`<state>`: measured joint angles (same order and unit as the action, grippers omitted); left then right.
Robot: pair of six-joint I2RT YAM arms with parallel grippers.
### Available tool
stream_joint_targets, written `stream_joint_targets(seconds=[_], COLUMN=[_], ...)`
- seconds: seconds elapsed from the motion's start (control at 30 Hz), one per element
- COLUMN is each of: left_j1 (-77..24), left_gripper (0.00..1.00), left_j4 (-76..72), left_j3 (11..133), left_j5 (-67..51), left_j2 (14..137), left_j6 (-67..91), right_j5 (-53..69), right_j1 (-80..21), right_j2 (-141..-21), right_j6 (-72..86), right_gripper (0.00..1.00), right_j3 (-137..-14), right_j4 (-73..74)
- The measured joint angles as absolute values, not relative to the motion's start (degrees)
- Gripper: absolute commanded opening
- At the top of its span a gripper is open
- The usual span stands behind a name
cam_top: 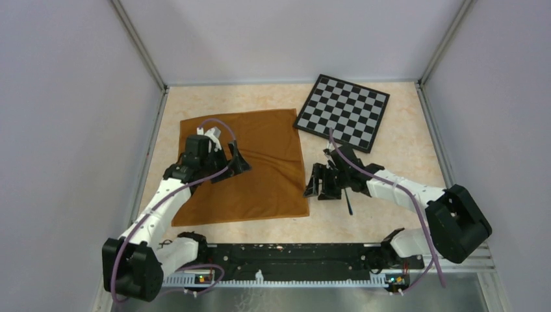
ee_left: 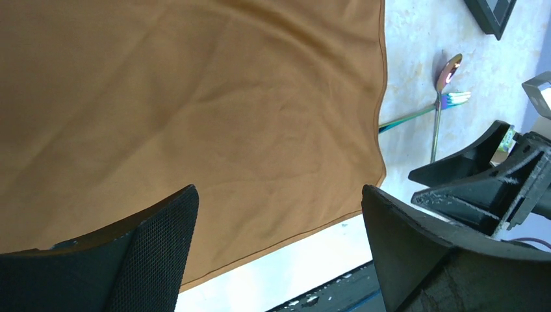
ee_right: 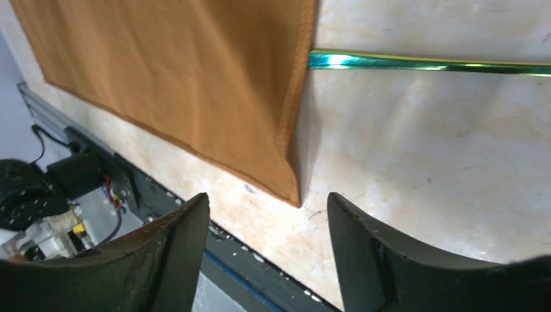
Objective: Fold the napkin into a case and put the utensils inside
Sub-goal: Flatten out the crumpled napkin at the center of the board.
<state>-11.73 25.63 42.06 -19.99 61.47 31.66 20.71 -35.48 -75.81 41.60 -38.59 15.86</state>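
Napkin (cam_top: 250, 166) soft, limp (creases easily): pinch its 5 o'clock corner w/ right fingers (ee_right: 364, 247), wide apart; left fingers (ee_left: 156, 253) wide too.

No writing, label, brand or number can be read in any view. The napkin (cam_top: 250, 162) is plain cloth with no tag showing, and the checkered board (cam_top: 342, 112) carries only its black and grey squares.

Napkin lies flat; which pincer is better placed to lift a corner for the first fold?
Right, probably. The right pincer stands open with the near right corner of the napkin just ahead of its fingertips; the left pincer hovers open over the napkin's middle.
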Motion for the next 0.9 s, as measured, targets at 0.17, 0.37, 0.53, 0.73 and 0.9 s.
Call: stream_joint_targets(seconds=[0.17,0.37,0.53,0.73,0.9], left_j1=[-11.73,-10.48,-4.62,0.05,1.87], left_gripper=[0.99,0.99,0.99,0.99,0.99], left_j4=[27.53,27.86,25.63,23.59,23.53], left_j3=[43.53,50.87,52.66,48.03,42.24], left_j5=[-18.48,-14.35,-14.04,-14.33,-13.82], left_j2=[61.04,70.06,75.35,78.7,78.28], left_j6=[28.8,28.21,30.37,32.36,33.06], right_j5=[18.9,15.92,12.64,10.13,9.69], right_j1=[-35.44,-35.2,-35.03,-34.41,-34.22], right_j2=[-79.11,-93.08,-108.92,-126.82,-135.61], right_j6=[40.03,34.5,33.15,31.16,30.39], right_gripper=[0.66,0.51,0.48,0.47,0.47], right_j3=[-38.37,-52.71,-72.6,-96.01,-106.02], right_j4=[12.12,9.15,6.07,8.16,10.63])
